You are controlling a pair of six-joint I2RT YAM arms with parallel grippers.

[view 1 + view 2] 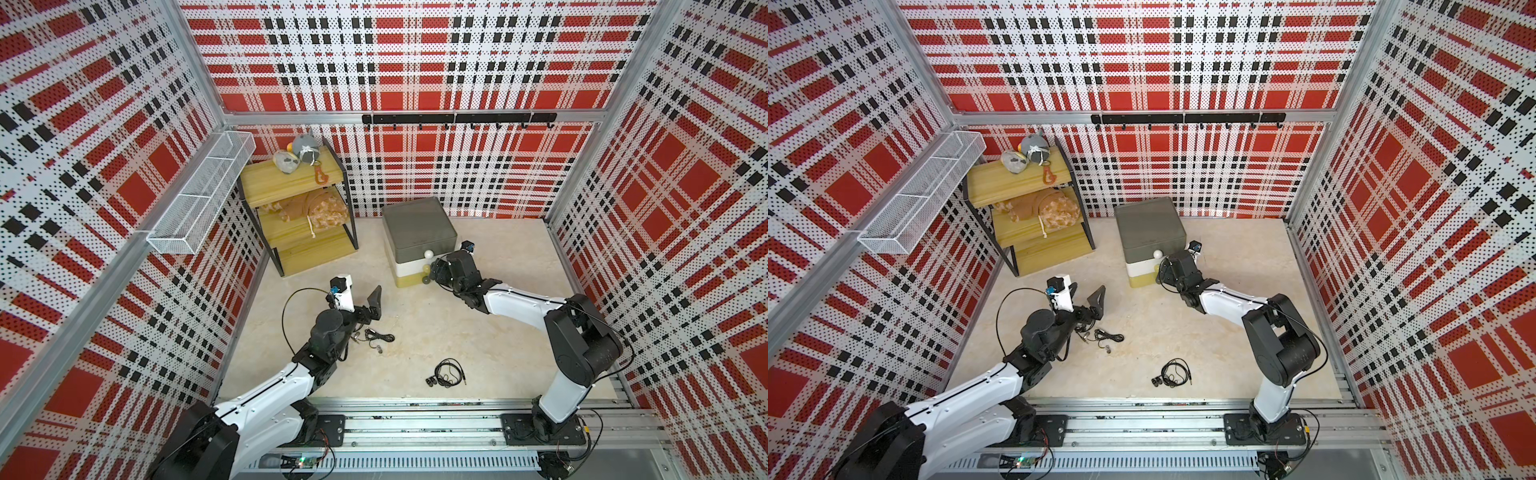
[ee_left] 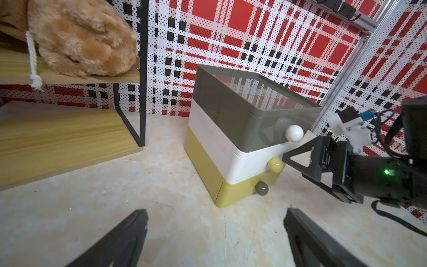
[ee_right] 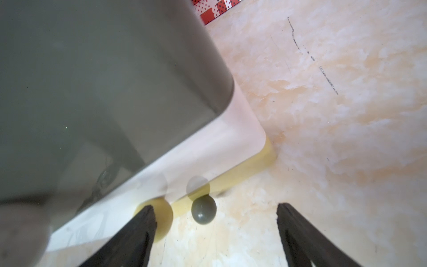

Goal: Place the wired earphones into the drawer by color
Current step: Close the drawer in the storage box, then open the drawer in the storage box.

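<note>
The drawer [image 1: 417,232] stands at the back of the floor, with a dark grey tier over a white tier and a mustard tier, all shut. My right gripper [image 1: 433,271] is open at its front. In the right wrist view the grey knob [image 3: 203,213] sits between the fingers of the right gripper [image 3: 215,208] without being gripped, and one finger overlaps the yellow knob [image 3: 163,216]. Two bundles of black wired earphones lie on the floor: one [image 1: 446,372] near the front, one [image 1: 374,336] beside my left arm. My left gripper [image 1: 360,293] hovers open and empty, facing the drawer [image 2: 231,138].
A yellow wooden shelf rack [image 1: 297,216] with plush toys stands left of the drawer. A white wire basket [image 1: 199,195] hangs on the left wall. A black hook rail [image 1: 457,118] runs along the back wall. Plaid walls close in three sides.
</note>
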